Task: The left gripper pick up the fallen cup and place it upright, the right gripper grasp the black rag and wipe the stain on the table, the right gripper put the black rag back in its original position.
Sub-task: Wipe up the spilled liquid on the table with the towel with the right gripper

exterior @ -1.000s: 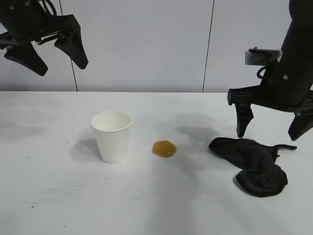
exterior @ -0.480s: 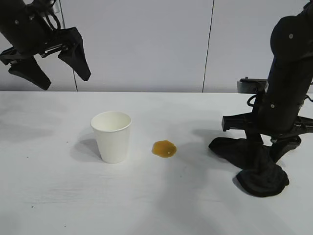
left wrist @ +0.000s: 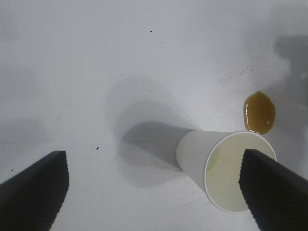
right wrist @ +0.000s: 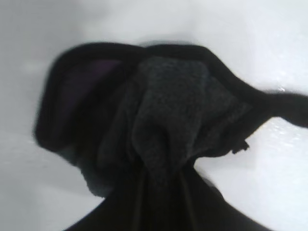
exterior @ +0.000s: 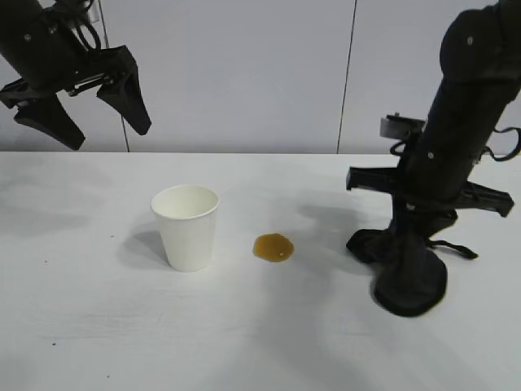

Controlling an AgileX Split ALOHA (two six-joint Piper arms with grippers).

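1. Rag first: the soft black wrinkled rag [exterior: 404, 273] lies on the white tabletop [exterior: 98, 326] at the exterior view's right, bunched up under the right hand [exterior: 417, 236], whose long black fingers are clamped together on its folds; the right wrist view shows the cloth gathered into the grip.
2. Amber-brown roundish stain [exterior: 273, 247] sits on the tabletop between the rag and the white tapered paper cup [exterior: 186, 226], apart from both.
3. From the right hand, the stain lies toward the exterior view's left, on the cup's side; the wipe probably means carrying the rag that way.
4. Cup stands upright, mouth up, beside the stain.
5. Left hand [exterior: 80, 102] hangs high above the tabletop's left, wedge fingers spread wide, holding nothing, farther from the stain than the right.
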